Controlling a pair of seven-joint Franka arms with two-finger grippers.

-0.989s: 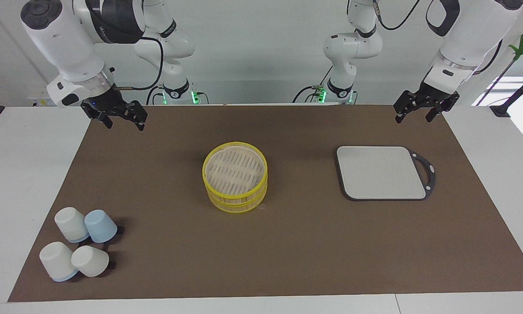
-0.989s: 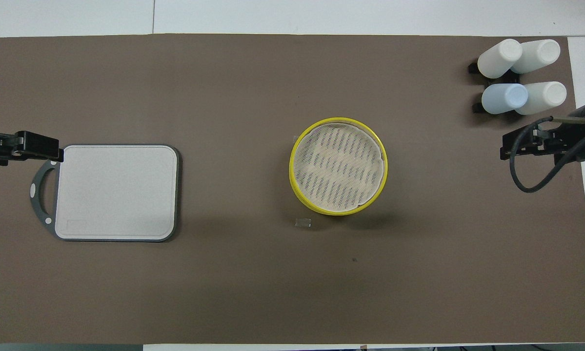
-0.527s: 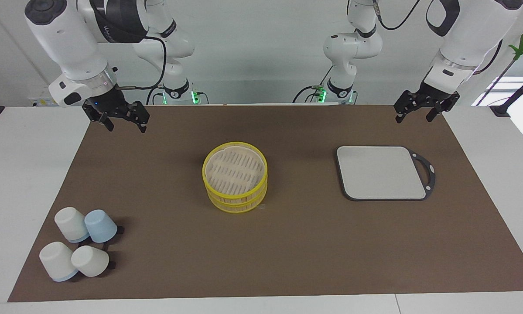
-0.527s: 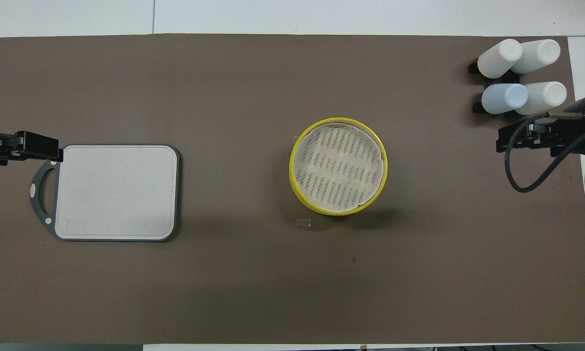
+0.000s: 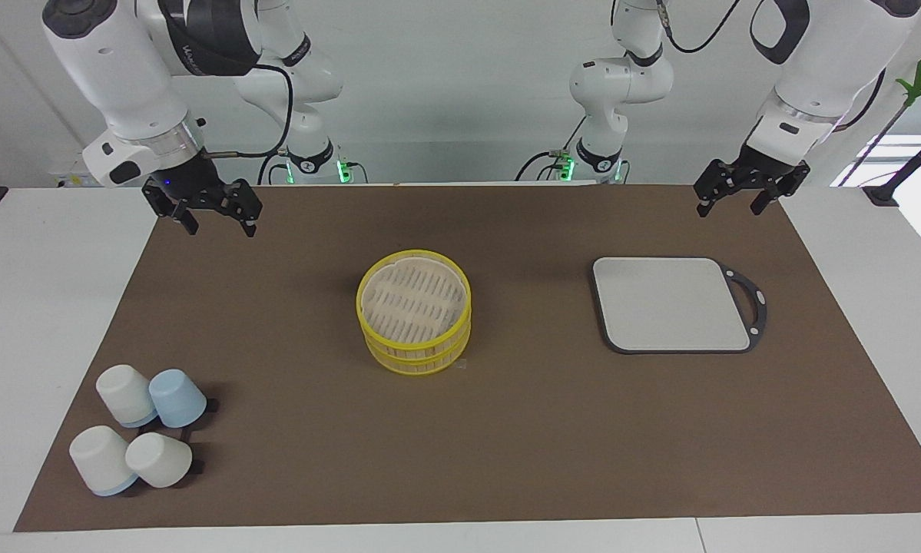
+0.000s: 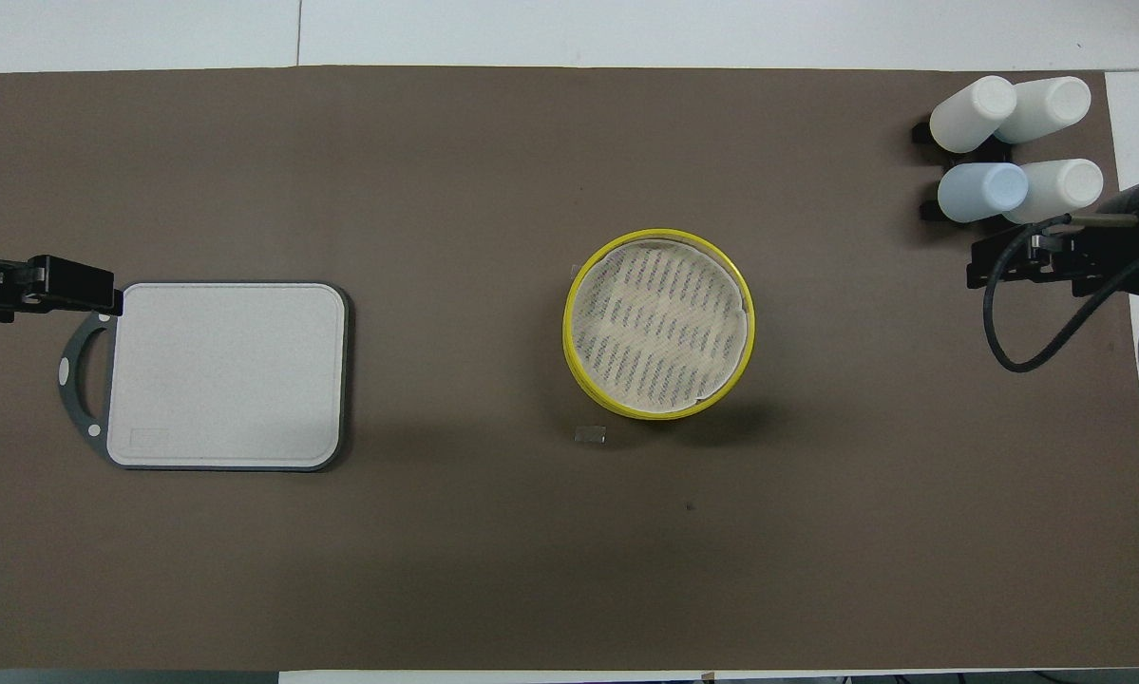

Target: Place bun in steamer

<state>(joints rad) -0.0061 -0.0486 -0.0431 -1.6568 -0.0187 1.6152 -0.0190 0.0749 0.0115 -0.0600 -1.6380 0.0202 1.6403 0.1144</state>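
- At the middle of the brown mat (image 5: pixel 552 430) I log the steamer (image 5: pixel 414 311): two yellow-rimmed tiers stacked, the pale slatted top tier facing up, nothing resting on it.
- Bun: I cannot find it in either view; whether it lies inside the steamer I cannot tell.
- Just beside the steamer's base, on the side nearer to the robots, a small scrap of clear tape (image 6: pixel 590 434) lies on the mat.
- Toward the left arm's end of the table: one grey cutting board (image 5: pixel 671 303), dark-rimmed, flat on the mat, its loop handle turned to the table's end. Its surface is bare.
- Toward the right arm's end, farther from the robots than the steamer: four upturned cups (image 5: pixel 139 438) clustered close together, three white and one pale blue (image 5: pixel 177 398), tilted on small black stands.
- Left gripper (image 5: pixel 739 198): I see it in the air over the mat's edge at the left arm's end, near the board's handle corner, fingers spread wide, nothing between them.
- Right gripper (image 5: pixel 214 216): I see it in the air over the mat's corner at the right arm's end, well apart from the steamer, fingers spread wide, nothing between them.
- In the overhead view, the right gripper's black body and its looped cable show just beside the cups.
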